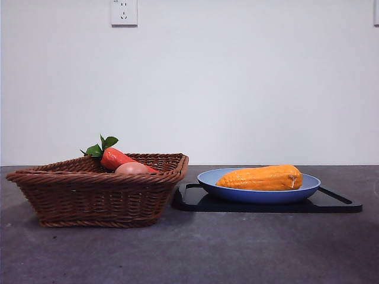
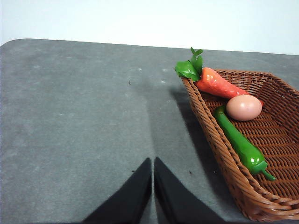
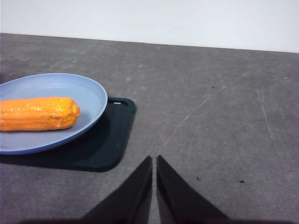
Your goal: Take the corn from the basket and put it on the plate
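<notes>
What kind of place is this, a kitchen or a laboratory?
Probably a test bench, not a kitchen: a bare grey table, a plain white wall with one socket, and plastic-looking corn on a plate.

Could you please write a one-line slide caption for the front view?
Corn lying on the blue plate atop a black tray, beside the wicker basket.

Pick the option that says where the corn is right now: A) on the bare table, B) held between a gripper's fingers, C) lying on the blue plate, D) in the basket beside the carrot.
C: the corn lies on its side on the blue plate, which sits on the black tray; the basket holds only the carrot, egg and green pepper.
</notes>
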{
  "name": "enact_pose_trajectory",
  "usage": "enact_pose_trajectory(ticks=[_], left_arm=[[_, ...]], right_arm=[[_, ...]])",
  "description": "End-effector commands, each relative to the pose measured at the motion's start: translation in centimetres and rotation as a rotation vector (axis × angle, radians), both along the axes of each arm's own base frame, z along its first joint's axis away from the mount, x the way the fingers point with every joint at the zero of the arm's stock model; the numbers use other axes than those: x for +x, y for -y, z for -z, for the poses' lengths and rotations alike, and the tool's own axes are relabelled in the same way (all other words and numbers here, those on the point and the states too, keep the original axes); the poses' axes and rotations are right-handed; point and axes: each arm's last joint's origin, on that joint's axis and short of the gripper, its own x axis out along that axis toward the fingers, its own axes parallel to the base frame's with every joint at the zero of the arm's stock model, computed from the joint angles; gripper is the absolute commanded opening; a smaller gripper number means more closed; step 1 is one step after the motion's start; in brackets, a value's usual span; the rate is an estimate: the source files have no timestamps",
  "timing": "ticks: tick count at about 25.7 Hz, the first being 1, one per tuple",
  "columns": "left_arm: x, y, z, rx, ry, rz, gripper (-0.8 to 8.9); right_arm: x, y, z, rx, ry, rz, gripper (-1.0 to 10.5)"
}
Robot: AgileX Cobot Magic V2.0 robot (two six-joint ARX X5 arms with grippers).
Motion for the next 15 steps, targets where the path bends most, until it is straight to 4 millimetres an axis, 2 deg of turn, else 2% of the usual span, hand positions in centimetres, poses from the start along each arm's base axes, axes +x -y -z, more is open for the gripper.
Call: enact_pose_trajectory(ticks=[1,15], left_arm=[[0.01,-0.03,0.87,-0.008,-0.050,-0.001,0.08],[0.01,-0.03,0.87,-0.008,-0.050,-0.001,0.08]], right_arm=[[0.03,0.03,0.28,0.012,-0.012,0.008,0.0],[0.08,0.08,-0.12,0.007,0.027,0.024,0.0]])
